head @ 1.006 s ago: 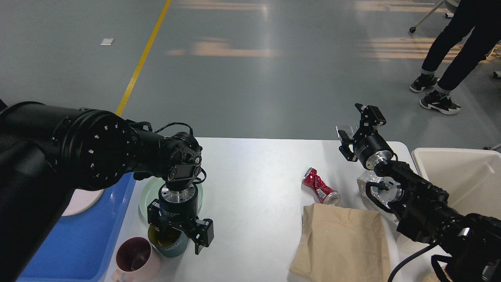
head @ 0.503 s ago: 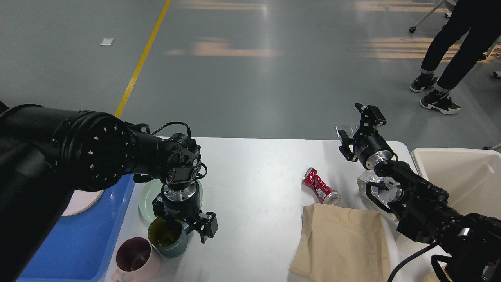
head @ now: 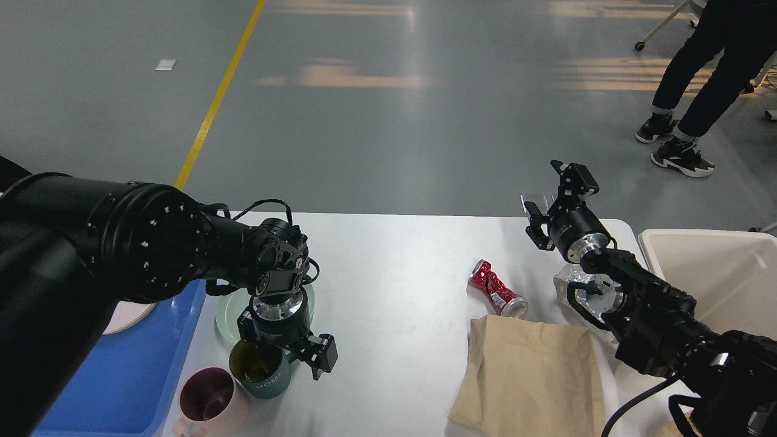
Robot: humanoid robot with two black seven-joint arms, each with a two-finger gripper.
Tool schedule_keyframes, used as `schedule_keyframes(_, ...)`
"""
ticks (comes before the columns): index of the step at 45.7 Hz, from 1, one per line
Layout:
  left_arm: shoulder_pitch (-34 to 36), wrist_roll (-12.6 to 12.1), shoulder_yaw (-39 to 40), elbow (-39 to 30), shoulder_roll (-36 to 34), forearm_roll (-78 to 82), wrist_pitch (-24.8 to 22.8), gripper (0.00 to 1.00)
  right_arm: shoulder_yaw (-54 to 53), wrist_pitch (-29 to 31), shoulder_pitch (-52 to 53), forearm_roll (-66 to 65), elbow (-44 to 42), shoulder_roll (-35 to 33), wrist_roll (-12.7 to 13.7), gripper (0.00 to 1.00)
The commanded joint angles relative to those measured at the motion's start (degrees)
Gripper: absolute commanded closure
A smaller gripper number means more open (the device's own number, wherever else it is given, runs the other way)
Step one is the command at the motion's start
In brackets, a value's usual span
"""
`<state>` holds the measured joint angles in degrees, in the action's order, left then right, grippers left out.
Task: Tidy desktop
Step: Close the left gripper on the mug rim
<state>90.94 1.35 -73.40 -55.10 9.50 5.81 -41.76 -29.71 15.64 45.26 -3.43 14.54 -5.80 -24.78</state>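
The white desktop (head: 394, 267) carries a teal mug (head: 262, 371) and a pink mug (head: 209, 400) at its near left. A pale green plate (head: 234, 306) lies just behind them. My left gripper (head: 286, 357) hangs open right over the teal mug, with one finger (head: 322, 358) outside its right wall. A crushed red can (head: 498, 291), a brown paper bag (head: 534, 370) and a crumpled silvery wrapper (head: 570, 284) lie at the right. My right gripper (head: 549, 203) stands open and empty above the far right edge.
A blue tray (head: 133, 370) holding a pale plate (head: 128, 314) sits left of the desktop. A beige bin (head: 716, 273) stands off its right end. A person's legs (head: 698, 91) are on the floor at far right.
My left gripper has lowered a little toward the teal mug and shifted slightly right; the mug stays on the desktop. The right arm has not moved.
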Motion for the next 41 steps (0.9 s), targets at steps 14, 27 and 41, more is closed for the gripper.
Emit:
schedule_keyframes(14,-0.4,0.1,-0.6,0.0,0.0,-0.3,0.1,0.35,0.0,0.0,0.0,0.0,0.0,0.0,0.0,0.00)
schedule_keyframes(27,-0.2,0.1,-1.8,-0.1,-0.4,-0.3,0.5,0.65,0.0,0.0,0.0,0.0,0.0,0.0,0.0,0.00)
schedule_keyframes(41,-0.1,0.1,-2.0,-0.3,-1.0,-0.3,-0.1,0.88,0.0,0.0,0.0,0.0,0.0,0.0,0.0,0.00)
